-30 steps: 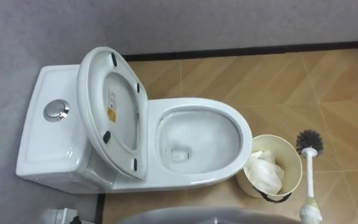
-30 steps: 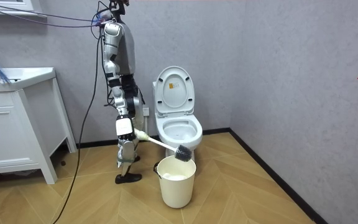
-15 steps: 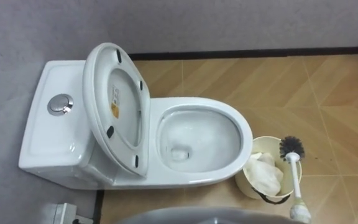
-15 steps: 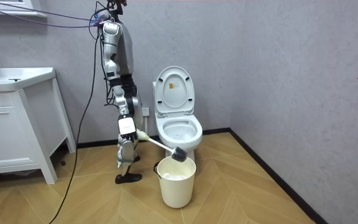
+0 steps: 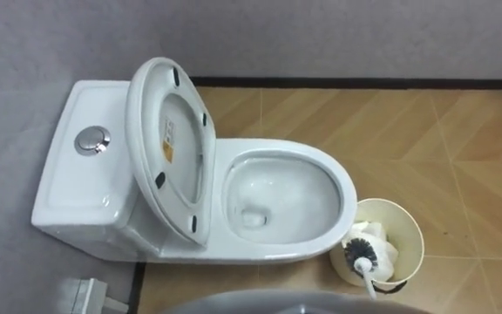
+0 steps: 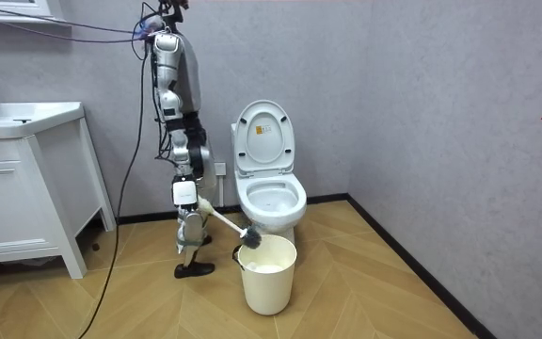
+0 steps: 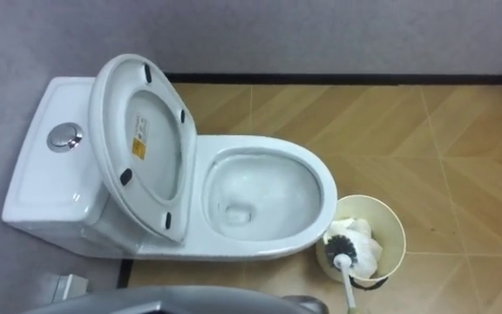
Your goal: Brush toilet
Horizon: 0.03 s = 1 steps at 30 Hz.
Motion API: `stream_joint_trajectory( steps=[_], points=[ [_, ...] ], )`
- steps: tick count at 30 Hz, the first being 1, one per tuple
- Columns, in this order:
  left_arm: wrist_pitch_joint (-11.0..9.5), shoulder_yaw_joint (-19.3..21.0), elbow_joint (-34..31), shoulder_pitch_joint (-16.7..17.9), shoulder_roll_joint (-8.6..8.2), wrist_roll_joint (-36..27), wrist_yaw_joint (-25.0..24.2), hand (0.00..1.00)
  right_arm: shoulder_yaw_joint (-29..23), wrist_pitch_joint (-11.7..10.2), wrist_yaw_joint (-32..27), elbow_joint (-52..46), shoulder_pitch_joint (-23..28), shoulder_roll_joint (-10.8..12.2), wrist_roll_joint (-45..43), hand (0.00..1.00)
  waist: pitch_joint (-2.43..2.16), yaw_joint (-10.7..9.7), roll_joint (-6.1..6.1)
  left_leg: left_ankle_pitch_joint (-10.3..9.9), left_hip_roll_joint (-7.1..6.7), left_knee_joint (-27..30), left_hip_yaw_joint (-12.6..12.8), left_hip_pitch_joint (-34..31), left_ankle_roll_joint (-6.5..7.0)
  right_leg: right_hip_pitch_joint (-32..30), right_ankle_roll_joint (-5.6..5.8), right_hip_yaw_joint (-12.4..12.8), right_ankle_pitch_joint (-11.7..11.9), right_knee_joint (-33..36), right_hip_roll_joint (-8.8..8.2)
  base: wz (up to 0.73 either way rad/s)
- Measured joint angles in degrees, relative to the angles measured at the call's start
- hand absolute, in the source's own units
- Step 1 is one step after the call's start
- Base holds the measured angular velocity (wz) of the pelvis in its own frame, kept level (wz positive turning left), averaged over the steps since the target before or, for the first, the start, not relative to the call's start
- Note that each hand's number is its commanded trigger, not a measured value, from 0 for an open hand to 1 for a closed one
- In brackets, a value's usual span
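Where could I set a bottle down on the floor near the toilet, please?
Bare floor lies right of the toilet bowl, between the black skirting and the bin. It is crowded at the bin, where the brush sits.

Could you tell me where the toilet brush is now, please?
The black-bristled toilet brush is at the left eye view's lower right, its head in the mouth of the round cream waste bin beside the white toilet.

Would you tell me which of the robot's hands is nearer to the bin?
Right. The right hand grips the brush up and to the room view's left of the bin, its head over the bin's mouth. The left hand's place I cannot tell.
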Motion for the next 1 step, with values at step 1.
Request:
stream_joint_trajectory(
  steps=[1],
  points=[
    [0.15,-0.10,0.19,0.01,0.00,0.00,-0.21,0.00,0.01,0.16,0.25,0.03,-0.01,-0.02,0.00,0.00,0.00,0.01,-0.01,0.00,-0.01,0.00,-0.01,-0.02,0.00,0.00,0.01,0.00,0.01,-0.02,-0.01,0.00]
  ],
)
